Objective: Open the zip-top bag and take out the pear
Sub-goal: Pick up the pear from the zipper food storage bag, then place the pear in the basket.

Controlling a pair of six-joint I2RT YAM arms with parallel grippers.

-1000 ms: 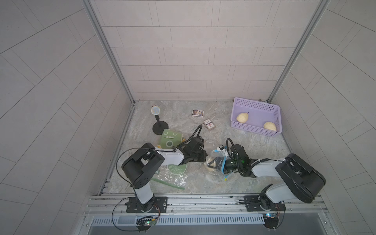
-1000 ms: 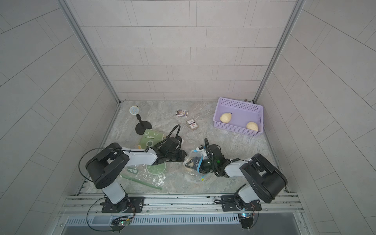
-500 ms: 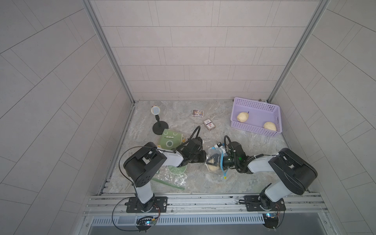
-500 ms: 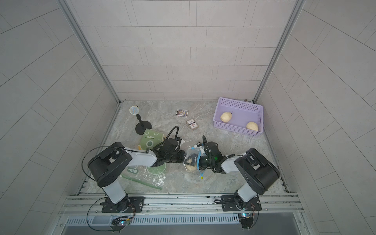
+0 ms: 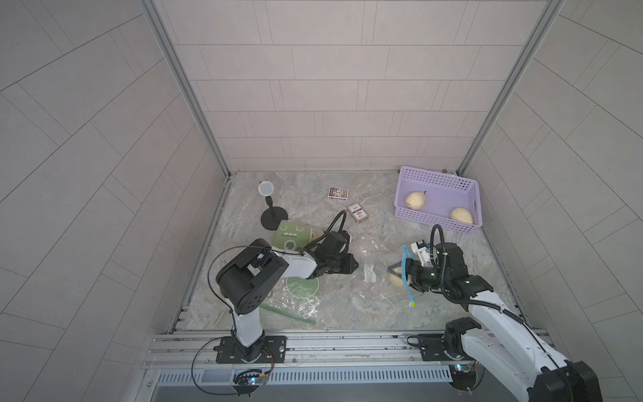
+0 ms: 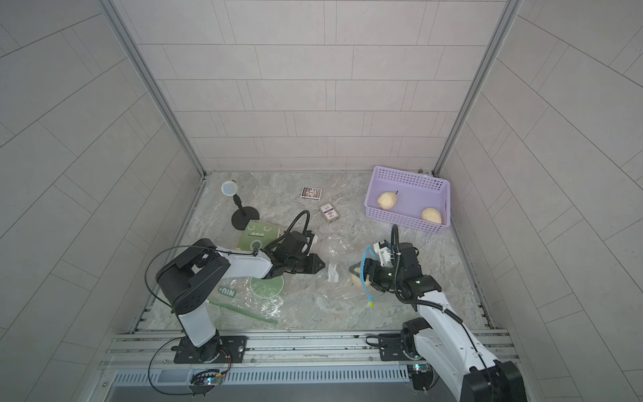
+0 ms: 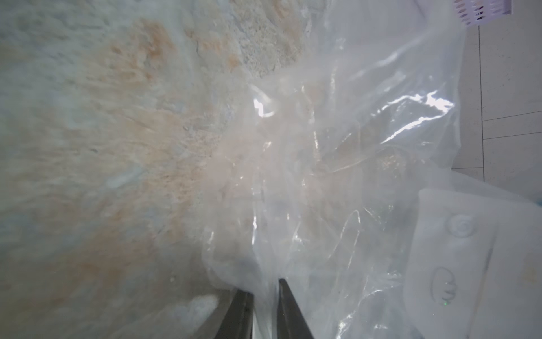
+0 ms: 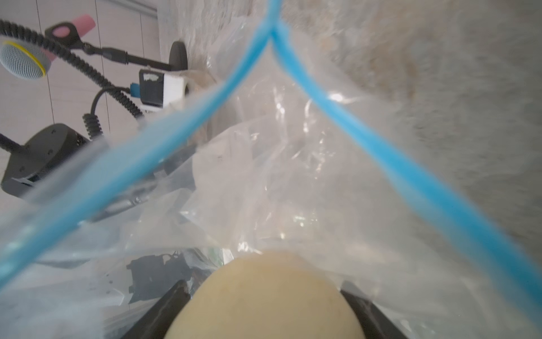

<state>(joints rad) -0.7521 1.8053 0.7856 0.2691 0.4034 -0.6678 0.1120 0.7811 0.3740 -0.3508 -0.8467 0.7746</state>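
The clear zip-top bag (image 5: pixel 374 255) (image 6: pixel 335 252) lies crumpled mid-table between both arms. My left gripper (image 5: pixel 354 266) (image 6: pixel 322 266) (image 7: pixel 264 289) is shut on a fold of the bag's film (image 7: pixel 337 161) at its closed end. The bag's blue zip strip (image 5: pixel 405 275) (image 8: pixel 366 141) gapes open at the other end. My right gripper (image 5: pixel 400 276) (image 6: pixel 360 276) (image 8: pixel 264 284) reaches into that mouth, its jaws closed wide on the pale yellow pear (image 5: pixel 396 280) (image 6: pixel 355 279) (image 8: pixel 264 302). The pear sits just inside the zip line.
A purple basket (image 5: pixel 468 209) at the back right holds two other pears. Two card packs (image 5: pixel 357 212) lie mid-back. A microphone on a black stand (image 5: pixel 273 219) and a green package (image 5: pixel 292 236) are back left. Another clear bag with a green strip (image 5: pixel 288 313) lies front left.
My right gripper has drawn back to the right with the pear, stretching the bag out. The left gripper has closed further on the film and stayed roughly in place.
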